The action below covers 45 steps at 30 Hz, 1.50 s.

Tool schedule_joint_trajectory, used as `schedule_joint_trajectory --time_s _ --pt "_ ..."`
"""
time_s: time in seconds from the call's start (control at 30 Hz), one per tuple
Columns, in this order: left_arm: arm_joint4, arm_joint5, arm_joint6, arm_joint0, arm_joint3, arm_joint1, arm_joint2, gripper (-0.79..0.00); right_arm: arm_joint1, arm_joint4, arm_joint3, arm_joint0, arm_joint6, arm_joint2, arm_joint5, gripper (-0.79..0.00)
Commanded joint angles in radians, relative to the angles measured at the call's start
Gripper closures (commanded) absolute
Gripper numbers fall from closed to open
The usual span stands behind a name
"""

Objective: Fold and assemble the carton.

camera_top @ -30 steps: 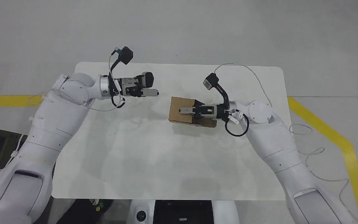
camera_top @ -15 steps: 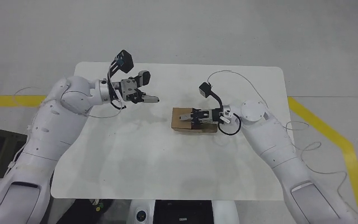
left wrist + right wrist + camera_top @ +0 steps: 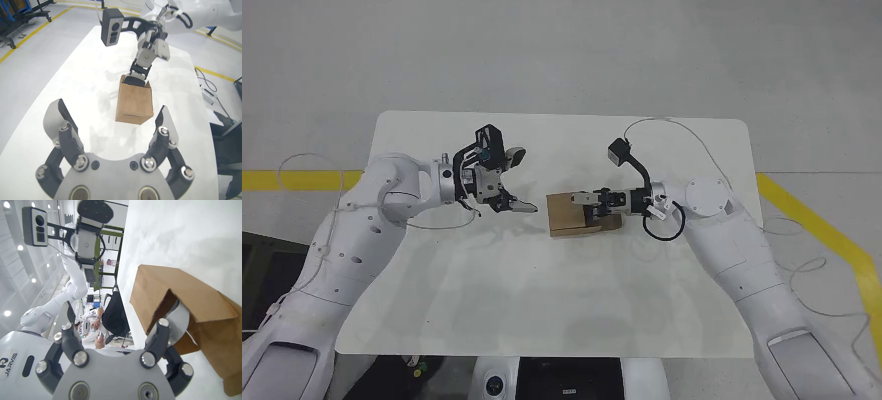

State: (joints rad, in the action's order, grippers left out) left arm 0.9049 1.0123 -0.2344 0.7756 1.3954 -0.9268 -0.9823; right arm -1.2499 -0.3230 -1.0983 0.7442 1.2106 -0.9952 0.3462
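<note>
Right claw [image 3: 122, 306] spread wide, one finger [image 3: 177, 313] inside the brown carton [image 3: 567, 215] at frame centre; left claw [image 3: 111, 106] released, empty, nearby.

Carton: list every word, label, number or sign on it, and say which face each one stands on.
None: no word, label, number or sign can be read on the carton.
Every face seen in the top, left wrist and right wrist views is plain brown cardboard.
The face resting on the table is hidden, so it cannot be checked.
</note>
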Motion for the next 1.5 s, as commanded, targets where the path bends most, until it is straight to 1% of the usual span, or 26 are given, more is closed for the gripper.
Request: schedule_joint_trajectory --time_s 0.0,0.17,0.3,0.33,0.37,0.4,0.43,0.53,0.6,0.97,1.0,1.17,1.37,1.47 --pt "0.090 0.000 0.081 0.015 0.006 0.003 0.012 -0.785 0.010 0.016 -0.040 0.023 -0.014 -0.024 -0.005 -0.785" --pt "0.197 -0.004 0.215 0.029 0.000 0.000 0.033 -0.785 0.042 0.065 -0.167 0.083 -0.045 -0.114 -0.023 -0.785" --pt "0.296 -0.033 0.290 0.043 0.019 -0.008 0.054 -0.785 0.063 0.099 -0.279 0.140 -0.050 -0.173 -0.042 -0.785" --pt "0.311 -0.034 0.301 0.043 0.019 -0.010 0.059 -0.785 0.068 0.105 -0.304 0.151 -0.051 -0.185 -0.046 -0.489" --pt "0.322 -0.036 0.309 0.044 0.018 -0.012 0.064 -0.785 0.071 0.109 -0.325 0.163 -0.051 -0.195 -0.049 -0.283" --pt "0.329 -0.036 0.313 0.044 0.017 -0.014 0.068 -0.785 0.075 0.116 -0.345 0.173 -0.049 -0.203 -0.052 -0.114" --pt "0.332 -0.039 0.313 0.044 0.014 -0.016 0.073 -0.785 0.078 0.128 -0.362 0.182 -0.051 -0.211 -0.053 0.000" --pt "0.339 -0.052 0.296 0.047 0.013 -0.023 0.087 -0.785 0.086 0.160 -0.401 0.207 -0.062 -0.228 -0.058 0.000" --pt "0.341 -0.057 0.280 0.047 0.013 -0.026 0.095 -0.785 0.091 0.190 -0.421 0.220 -0.091 -0.246 -0.044 0.000" --pt "0.267 -0.075 0.182 0.023 -0.016 -0.056 0.145 -0.785 0.092 0.195 -0.424 0.223 -0.097 -0.249 -0.040 0.000" --pt "0.267 -0.075 0.180 0.022 -0.017 -0.058 0.148 -0.785 0.093 0.202 -0.428 0.233 -0.105 -0.246 -0.055 0.000" --pt "0.278 -0.083 0.181 0.022 -0.022 -0.065 0.152 -0.785 0.104 0.240 -0.437 0.272 -0.031 -0.227 -0.177 0.000" --pt "0.307 -0.106 0.196 0.012 -0.035 -0.076 0.164 -0.785 0.109 0.277 -0.401 0.298 -0.023 -0.196 -0.232 0.000" --pt "0.315 -0.112 0.202 0.000 -0.046 -0.084 0.173 -0.785 0.112 0.315 -0.384 0.298 -0.048 -0.193 -0.248 0.000"
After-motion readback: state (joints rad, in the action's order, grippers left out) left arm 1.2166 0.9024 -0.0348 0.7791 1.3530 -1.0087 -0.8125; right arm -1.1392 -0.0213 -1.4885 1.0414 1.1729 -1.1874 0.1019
